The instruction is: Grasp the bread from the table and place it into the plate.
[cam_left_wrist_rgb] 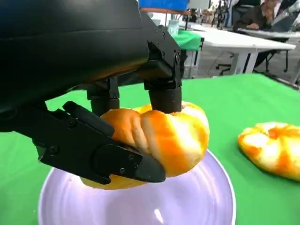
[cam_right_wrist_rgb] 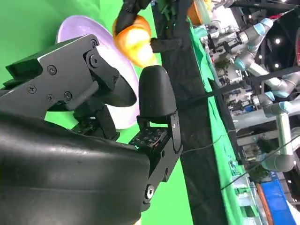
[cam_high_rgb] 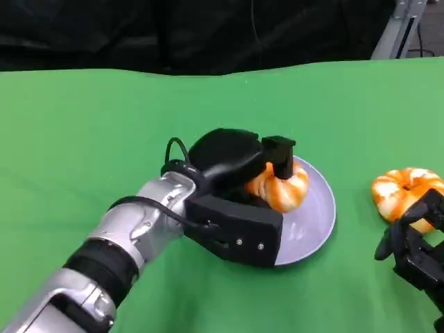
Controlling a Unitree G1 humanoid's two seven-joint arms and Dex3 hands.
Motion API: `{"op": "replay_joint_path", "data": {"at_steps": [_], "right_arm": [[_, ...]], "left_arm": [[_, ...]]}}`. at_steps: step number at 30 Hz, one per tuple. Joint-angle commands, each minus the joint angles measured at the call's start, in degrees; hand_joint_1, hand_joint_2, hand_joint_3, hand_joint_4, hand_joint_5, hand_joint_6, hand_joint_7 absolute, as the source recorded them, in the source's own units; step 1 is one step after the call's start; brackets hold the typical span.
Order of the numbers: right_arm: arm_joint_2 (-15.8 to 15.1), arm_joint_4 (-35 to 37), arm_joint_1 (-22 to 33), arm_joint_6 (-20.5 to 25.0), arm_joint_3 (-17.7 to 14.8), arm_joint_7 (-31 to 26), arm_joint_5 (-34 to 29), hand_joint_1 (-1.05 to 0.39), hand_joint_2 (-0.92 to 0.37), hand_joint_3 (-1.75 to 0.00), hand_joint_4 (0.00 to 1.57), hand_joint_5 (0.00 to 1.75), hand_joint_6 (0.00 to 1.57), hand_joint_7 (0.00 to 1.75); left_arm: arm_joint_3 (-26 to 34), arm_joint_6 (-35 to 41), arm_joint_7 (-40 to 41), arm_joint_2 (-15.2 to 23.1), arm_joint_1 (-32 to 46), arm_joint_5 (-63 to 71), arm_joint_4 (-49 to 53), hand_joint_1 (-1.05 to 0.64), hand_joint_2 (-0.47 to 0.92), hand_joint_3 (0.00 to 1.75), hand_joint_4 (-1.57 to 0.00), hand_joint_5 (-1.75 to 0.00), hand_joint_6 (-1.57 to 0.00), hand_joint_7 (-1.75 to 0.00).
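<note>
Left hand grips bread over plate.
Green counter (cam_high_rgb: 104, 125); lavender plate (cam_high_rgb: 316, 222) at centre. Left hand (cam_high_rgb: 239, 187) holds a bread (cam_high_rgb: 284, 191) above it. Second bread (cam_high_rgb: 402, 191) lies right of plate, just beside the right hand (cam_high_rgb: 416, 246), which is empty, fingers apart.

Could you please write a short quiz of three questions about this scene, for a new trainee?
1. True or false: the left hand holds a bread over the plate.
2. Where is the second bread? A) in the plate B) on the green table, beside the plate C) in the right hand
3. Fill in: the plate is pale ____ in colour.

Key:
1. True; the fingers grip the bread just above the plate.
2. B; it lies on the table, close to the right hand, which holds nothing.
3. Purple (lilac).
</note>
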Motion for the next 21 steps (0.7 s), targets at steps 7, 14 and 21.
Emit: {"op": "replay_joint_path", "data": {"at_steps": [7, 14, 21], "right_arm": [[-0.44, -0.51, -0.03, -0.92, -0.35, -0.29, -0.02, -0.07, -0.59, -1.17, 0.77, 1.75, 0.65, 1.64], [-0.46, -0.33, -0.16, -1.03, -0.31, -0.44, -0.21, -0.08, -0.58, -1.18, 0.77, 1.75, 0.66, 1.65], [-0.1, -0.6, -0.09, -0.9, -0.41, -0.46, 0.31, -0.09, -0.57, -1.18, 0.8, 1.75, 0.67, 1.63]], "left_arm": [[-0.73, -1.76, 4.35, -1.89, -3.71, 0.04, 8.99, -0.09, 0.92, 0.28, -0.66, -1.75, -0.57, -1.73], [-2.24, -0.84, 4.13, -0.64, -4.04, 1.76, 8.56, -0.46, 0.92, 0.31, -0.77, -0.33, -0.88, -0.11], [-2.18, -0.2, 2.39, -0.06, -3.43, 1.82, 8.4, -0.92, 0.92, 0.55, -0.32, -0.06, -0.56, -0.03]]}}
